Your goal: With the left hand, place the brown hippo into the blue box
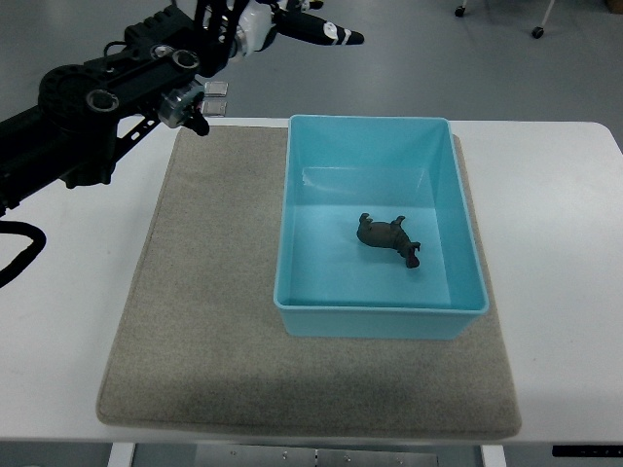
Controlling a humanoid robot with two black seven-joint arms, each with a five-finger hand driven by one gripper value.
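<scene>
A small brown hippo [389,238] lies on its side on the floor of the blue box [378,309], a little right of the box's middle. My left arm comes in from the upper left edge. Its hand [311,27] hovers beyond the table's far edge, above and left of the box. The black and white fingers are stretched out straight to the right and hold nothing. The hand is well apart from both hippo and box.
The box stands on a grey-brown felt mat [195,321] that covers the middle of a white table [565,214]. A black cable [21,255] loops at the left edge. Grey floor lies beyond the table.
</scene>
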